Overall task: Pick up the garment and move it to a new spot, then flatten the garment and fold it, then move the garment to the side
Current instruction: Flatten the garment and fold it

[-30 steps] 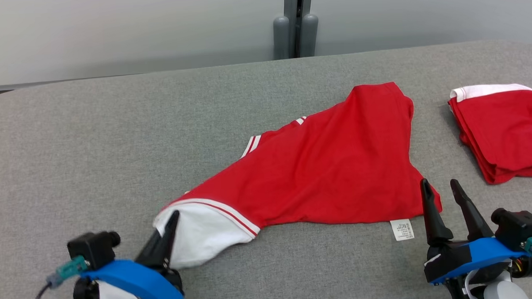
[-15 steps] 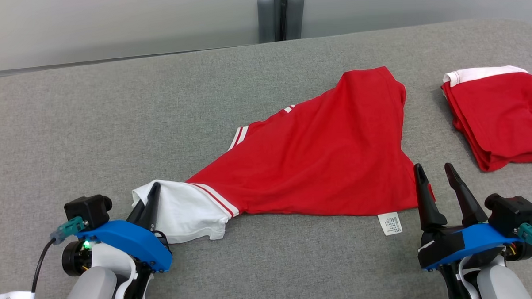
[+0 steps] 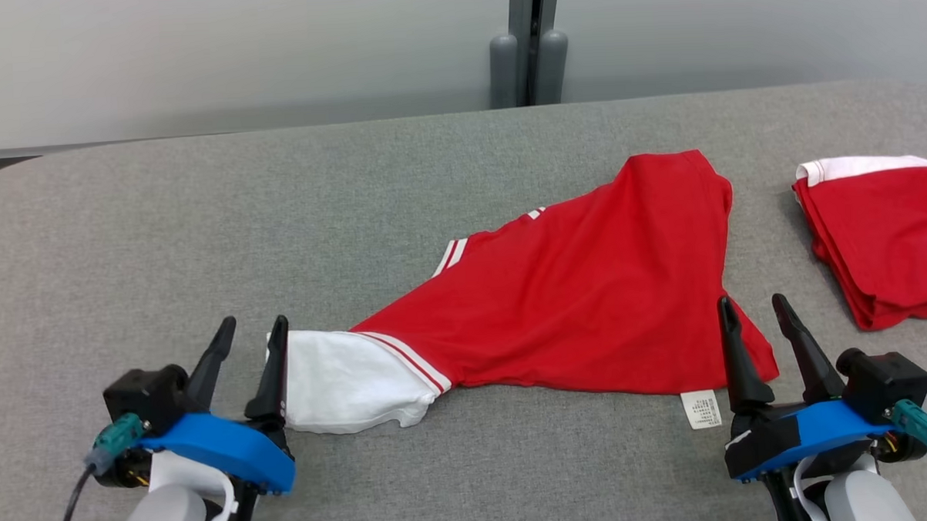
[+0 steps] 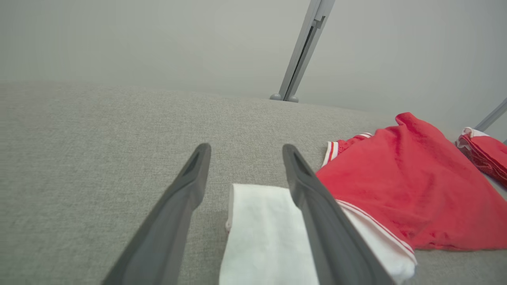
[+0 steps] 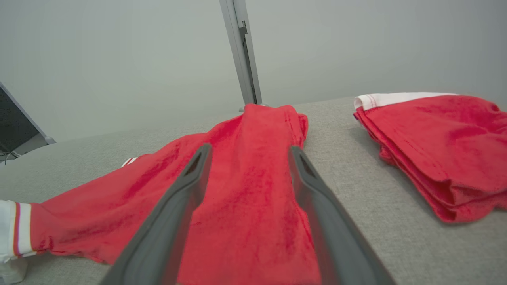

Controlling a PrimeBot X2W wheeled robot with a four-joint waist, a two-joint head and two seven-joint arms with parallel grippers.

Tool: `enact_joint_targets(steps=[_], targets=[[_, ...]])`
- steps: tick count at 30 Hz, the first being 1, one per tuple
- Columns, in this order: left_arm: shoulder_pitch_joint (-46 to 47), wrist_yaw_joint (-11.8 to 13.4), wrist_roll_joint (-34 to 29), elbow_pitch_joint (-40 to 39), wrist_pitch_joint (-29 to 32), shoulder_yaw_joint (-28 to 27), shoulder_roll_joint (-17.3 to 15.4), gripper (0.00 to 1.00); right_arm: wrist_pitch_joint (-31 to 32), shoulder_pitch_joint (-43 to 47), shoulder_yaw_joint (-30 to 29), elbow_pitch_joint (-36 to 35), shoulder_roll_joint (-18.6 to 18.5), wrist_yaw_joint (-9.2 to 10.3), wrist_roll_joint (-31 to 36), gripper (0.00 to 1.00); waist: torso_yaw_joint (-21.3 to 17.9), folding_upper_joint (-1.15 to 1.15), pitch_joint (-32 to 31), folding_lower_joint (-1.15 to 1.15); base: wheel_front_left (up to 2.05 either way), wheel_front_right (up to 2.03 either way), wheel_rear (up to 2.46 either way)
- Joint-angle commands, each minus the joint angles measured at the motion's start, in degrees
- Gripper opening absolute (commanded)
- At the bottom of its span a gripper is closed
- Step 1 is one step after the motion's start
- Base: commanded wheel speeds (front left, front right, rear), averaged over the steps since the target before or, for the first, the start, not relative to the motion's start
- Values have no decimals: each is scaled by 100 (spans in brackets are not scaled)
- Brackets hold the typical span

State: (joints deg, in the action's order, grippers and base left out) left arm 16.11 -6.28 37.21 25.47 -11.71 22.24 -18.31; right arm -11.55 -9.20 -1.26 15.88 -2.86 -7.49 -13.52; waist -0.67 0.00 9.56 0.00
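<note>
We see the red shirt (image 3: pixel 588 302) lying as a rumpled triangle on the grey woven counter (image 3: pixel 276 205); our left hand (image 3: pixel 253 323) and right hand (image 3: pixel 750 301) are both spread

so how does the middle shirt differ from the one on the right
The middle shirt lies spread out and rumpled; the right shirt is folded into a compact stack. The middle shirt covers far more table than the right shirt. The middle shirt shows a white sleeve and a label; the right shirt shows a white band at its far edge. Both are red with white trim.
</note>
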Motion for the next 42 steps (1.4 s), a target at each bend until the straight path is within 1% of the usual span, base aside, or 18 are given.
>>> enact_joint_targets(steps=[1, 7, 11, 15, 21, 32, 38, 42], targets=[[-129, 67, -75, -75, -90, 20, 21, 100, -60, 50, 4, 22, -6, 0, 58, 100, 11, 0, -71, 0, 0, 0, 0], [-497, 231, -162, -253, -287, -15, 300, 100, -174, 190, 15, 93, -6, 0, 178, 100, 48, 0, -348, 0, 0, 0, 0], [-774, 316, -220, -291, -336, -60, 495, 100, -236, 314, 2, 175, -6, 0, 146, 100, 42, 0, -501, 0, 0, 0, 0], [-993, 376, -335, -276, -353, -125, 603, 100, -298, 390, -2, 259, -5, 0, 94, 100, 20, 0, -592, 0, 0, 0, 0], [-1125, 370, -531, -332, -353, -311, 700, 100, -339, 375, 43, 362, -5, 0, 184, 100, 10, 0, -642, 0, 0, 0, 0], [-1168, 292, -683, -220, -354, -481, 761, 100, -368, 259, 113, 447, -5, 0, 228, 100, 3, 0, -594, 0, 0, 0, 0], [-1067, 273, -538, 161, -153, -541, 650, 100, -374, 217, 132, 463, -5, 0, 202, 100, -33, 0, -499, 0, 0, 0, 0], [-891, 187, -441, 506, -54, -558, 600, 100, -376, 167, 153, 468, -5, 0, 193, 100, -78, 0, -419, 0, 0, 0, 0]])
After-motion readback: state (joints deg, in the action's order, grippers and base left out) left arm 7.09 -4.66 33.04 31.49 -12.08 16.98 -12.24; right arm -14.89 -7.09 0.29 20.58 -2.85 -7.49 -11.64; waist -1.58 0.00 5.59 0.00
